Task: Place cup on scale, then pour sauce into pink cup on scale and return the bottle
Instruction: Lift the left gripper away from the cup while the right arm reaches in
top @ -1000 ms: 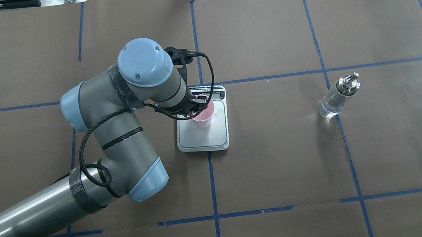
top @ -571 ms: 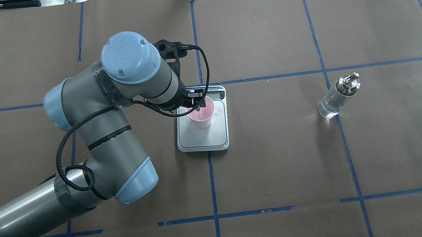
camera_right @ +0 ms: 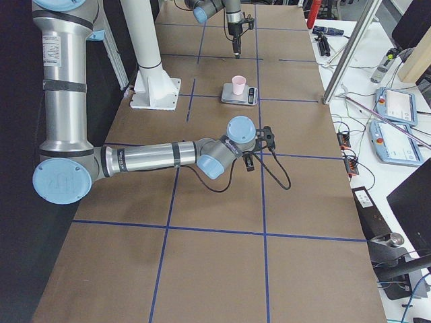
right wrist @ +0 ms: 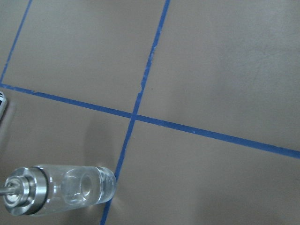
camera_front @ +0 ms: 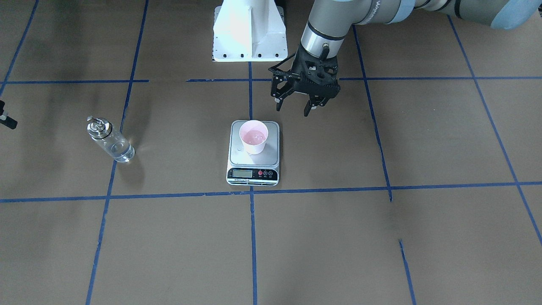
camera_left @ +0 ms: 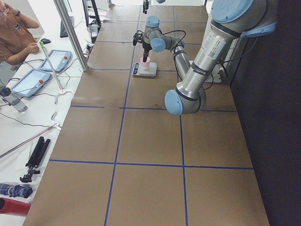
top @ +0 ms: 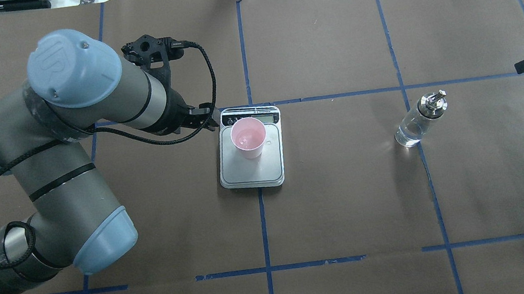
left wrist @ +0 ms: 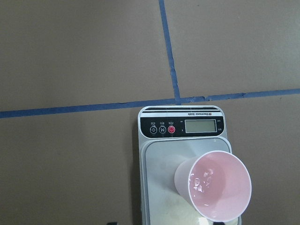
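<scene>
Cup (top: 249, 137) sits upright on the scale (top: 252, 172), ready for weighing. The left end effector (camera_front: 292, 110) hangs spread and empty just beside the scale, leaving room. Bottle (top: 414, 123) stands on the desk (top: 349, 206), well apart from the scale. Whether the right end effector (camera_right: 250, 161) is spread or clenched, I cannot tell.

one cup (top: 248, 137), one scale (top: 245, 175), one bottle (top: 413, 126)

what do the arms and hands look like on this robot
Both arms are grey metal tubes with light-blue joint caps and black bands: the left arm and the right arm. One cap on the left bears an embossed logo. A black braided cable loops along the left arm to the black, open-framed two-finger left hand.
</scene>
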Robot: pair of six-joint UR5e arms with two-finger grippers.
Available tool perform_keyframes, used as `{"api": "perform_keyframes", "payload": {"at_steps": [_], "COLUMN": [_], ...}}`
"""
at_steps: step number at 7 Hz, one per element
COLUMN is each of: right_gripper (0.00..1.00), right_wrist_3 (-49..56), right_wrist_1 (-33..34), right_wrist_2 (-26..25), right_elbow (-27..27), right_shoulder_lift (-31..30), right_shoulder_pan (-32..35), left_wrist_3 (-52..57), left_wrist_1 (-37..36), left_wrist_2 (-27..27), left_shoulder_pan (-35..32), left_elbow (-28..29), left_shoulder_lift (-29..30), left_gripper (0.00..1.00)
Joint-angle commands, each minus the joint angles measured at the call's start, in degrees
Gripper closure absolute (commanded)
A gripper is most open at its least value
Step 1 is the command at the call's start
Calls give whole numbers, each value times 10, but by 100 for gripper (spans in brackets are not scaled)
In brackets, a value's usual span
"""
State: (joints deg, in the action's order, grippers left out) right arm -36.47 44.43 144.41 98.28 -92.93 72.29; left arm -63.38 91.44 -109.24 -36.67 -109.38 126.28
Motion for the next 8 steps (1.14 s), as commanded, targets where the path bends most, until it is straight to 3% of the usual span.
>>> {"api": "perform_keyframes", "payload": {"at_steps": [1,3,5,7,8], "right_gripper": [0,0,0,0,8], "right_wrist_3": [-102,-146,-152,-183,-215], "right_wrist_1": [-106,-208,-223,-223,-221], "right_wrist_2": [-26,-103,-279,-387,-502], "right_elbow": [9,21,46,59,60], "right_shoulder_lift": [-21,-50,-75,-77,-77], "right_shoulder_pan": [-57,-108,-248,-337,-408], "left_wrist_3": [-2,-3,0,1,1], "left_wrist_1": [1,2,5,6,8], "left_wrist_2": [0,0,0,0,0], "left_shoulder_pan": [-2,-2,-7,-7,-5], "left_elbow": [0,0,-3,-2,2], "left_shoulder_lift": [-2,-2,-16,-29,-29], "left_gripper": [24,24,24,24,24]}}
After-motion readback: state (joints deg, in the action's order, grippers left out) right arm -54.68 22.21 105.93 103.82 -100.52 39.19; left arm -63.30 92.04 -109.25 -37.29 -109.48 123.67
